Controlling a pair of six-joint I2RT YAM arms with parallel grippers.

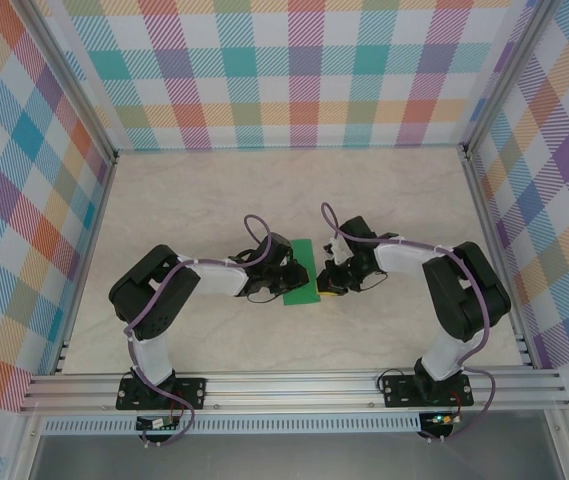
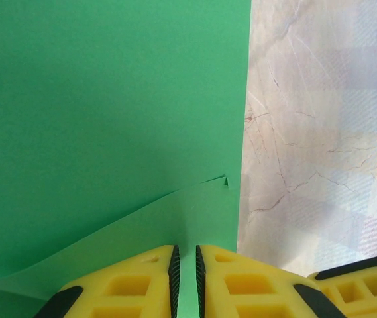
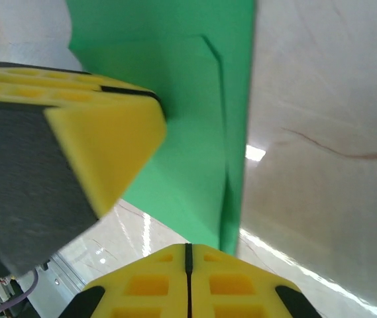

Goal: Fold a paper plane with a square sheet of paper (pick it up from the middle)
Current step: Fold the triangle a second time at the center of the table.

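Between the left fingers point(image 2: 175, 268) a thin flap of the green paper point(image 2: 108, 99) lies unclamped, the yellow pads still slightly apart. Just beside them, the right fingers point(image 3: 188, 265) are pressed together, and the paper's lower folded edge meets their tips; whether they grip it cannot be told. A crease runs down the sheet near its edge. From above, the paper point(image 1: 302, 275) shows as a narrow strip between both arms, near the middle of the pale marbled surface point(image 1: 384, 190), with checked walls point(image 1: 304, 70) around.
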